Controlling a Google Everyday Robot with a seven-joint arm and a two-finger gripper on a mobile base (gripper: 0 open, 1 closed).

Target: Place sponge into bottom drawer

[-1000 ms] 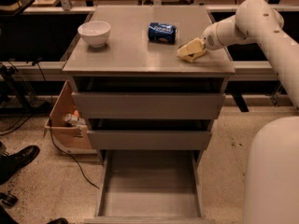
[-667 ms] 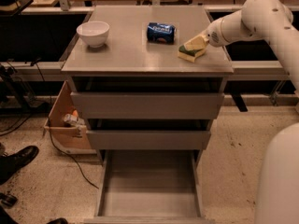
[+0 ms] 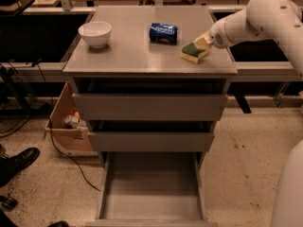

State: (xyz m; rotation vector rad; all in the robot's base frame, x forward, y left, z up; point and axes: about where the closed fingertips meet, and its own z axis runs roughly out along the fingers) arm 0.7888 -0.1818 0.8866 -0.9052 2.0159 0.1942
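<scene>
The sponge (image 3: 193, 51), dark green on top with a pale yellow body, lies at the right front of the grey cabinet top (image 3: 132, 56), tilted up toward the arm. My gripper (image 3: 204, 41) reaches in from the right and is open at the sponge's right end. The bottom drawer (image 3: 151, 207) is pulled out below, a wide shallow grey tray with nothing in it. The two drawers above it are pushed in.
A blue can (image 3: 164, 33) lies on its side just left of the sponge. A white bowl (image 3: 95, 33) stands at the top's left. A cardboard box (image 3: 66, 126) with items sits on the floor to the left. A dark shoe (image 3: 16, 162) is at the lower left.
My arm has moved only slightly. The sponge has stayed in about the same spot on the cabinet top, and the can and bowl have not moved.
</scene>
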